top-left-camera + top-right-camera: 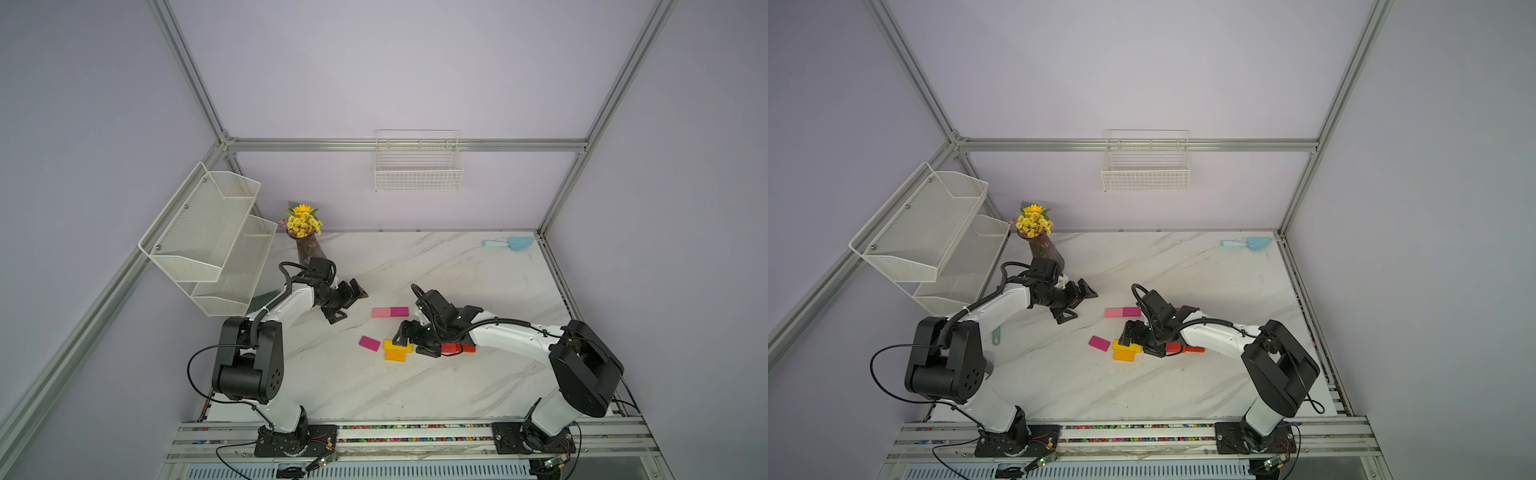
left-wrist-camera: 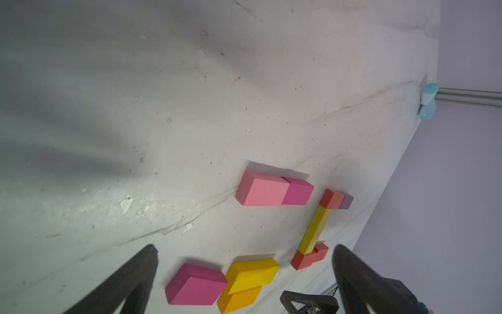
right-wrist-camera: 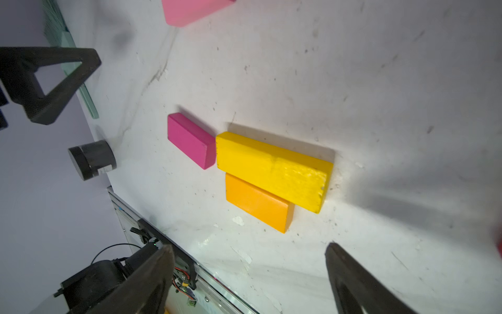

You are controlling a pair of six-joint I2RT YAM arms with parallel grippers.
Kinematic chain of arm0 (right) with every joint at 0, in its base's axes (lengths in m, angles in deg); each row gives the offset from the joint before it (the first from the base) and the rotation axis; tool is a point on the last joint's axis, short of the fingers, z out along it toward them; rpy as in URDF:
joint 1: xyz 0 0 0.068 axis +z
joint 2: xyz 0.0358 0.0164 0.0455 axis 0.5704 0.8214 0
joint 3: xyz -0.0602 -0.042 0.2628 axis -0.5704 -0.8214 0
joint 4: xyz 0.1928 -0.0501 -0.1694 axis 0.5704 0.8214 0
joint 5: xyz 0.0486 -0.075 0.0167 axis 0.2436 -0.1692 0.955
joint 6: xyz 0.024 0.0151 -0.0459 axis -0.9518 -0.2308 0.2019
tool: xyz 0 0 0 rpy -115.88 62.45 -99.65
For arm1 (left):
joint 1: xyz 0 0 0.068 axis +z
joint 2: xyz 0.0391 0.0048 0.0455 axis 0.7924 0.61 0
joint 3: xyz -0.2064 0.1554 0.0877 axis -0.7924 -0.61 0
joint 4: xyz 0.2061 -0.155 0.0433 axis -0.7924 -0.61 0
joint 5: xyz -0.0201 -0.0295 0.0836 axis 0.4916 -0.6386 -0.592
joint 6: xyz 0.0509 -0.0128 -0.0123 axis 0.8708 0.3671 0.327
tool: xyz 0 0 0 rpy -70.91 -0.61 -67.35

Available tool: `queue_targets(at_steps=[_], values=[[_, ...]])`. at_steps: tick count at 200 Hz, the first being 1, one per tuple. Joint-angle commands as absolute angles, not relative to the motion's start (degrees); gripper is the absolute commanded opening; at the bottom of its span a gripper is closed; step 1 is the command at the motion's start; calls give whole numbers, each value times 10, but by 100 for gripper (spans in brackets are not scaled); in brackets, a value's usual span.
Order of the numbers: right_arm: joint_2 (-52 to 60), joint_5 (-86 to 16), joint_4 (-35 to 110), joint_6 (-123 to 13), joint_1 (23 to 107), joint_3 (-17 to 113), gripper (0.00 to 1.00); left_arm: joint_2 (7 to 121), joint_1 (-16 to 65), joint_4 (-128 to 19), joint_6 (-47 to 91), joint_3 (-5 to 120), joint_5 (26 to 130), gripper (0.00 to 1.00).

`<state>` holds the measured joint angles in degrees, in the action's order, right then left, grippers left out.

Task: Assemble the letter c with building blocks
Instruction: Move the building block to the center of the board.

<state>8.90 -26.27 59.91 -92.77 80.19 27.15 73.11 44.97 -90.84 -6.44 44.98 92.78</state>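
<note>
Top views: marble table (image 1: 457, 395), both arms reaching in from the near rail. The left gripper (image 1: 350, 304) is raised near the vase of flowers (image 1: 305, 232), jaws spread wide and holding nothing. The right gripper (image 1: 412, 345) is low at table centre, with one finger over the yellow block (image 1: 390, 347). An orange block (image 1: 395, 356) sits against that block's near side, and a magenta block (image 1: 369, 343) lies just beside it, toward the left arm. Farther back, a light pink block (image 1: 381, 312) and a second magenta block (image 1: 400, 311) lie end to end. A red block (image 1: 451, 348) shows under the right arm. The light blue scoop (image 1: 509, 243) is in the far right corner.

Left wrist: fingers wide apart, the magenta, yellow and orange blocks showing between them. Ahead, a long yellow block (image 2: 315, 231) runs from the red block (image 2: 307, 259) to a red-orange block (image 2: 331, 198), which a purple block (image 2: 347, 201) touches.

Right wrist: the right gripper (image 3: 248, 247) has its jaws well apart, gripping nothing. The yellow block (image 3: 274, 168) lies beyond the tips with the orange block (image 3: 258, 204) flush along its side. The magenta block (image 3: 190, 141) is almost at its end.
</note>
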Motion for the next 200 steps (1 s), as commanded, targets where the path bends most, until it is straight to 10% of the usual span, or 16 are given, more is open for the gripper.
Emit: queue_targets(at_steps=[1,200], values=[[95,-255,594,-938,815,261,84,681,455,-931,-65,441,912,100],[332,-281,512,-1005,888,456,62,485,475,-1007,-86,371,868,100]])
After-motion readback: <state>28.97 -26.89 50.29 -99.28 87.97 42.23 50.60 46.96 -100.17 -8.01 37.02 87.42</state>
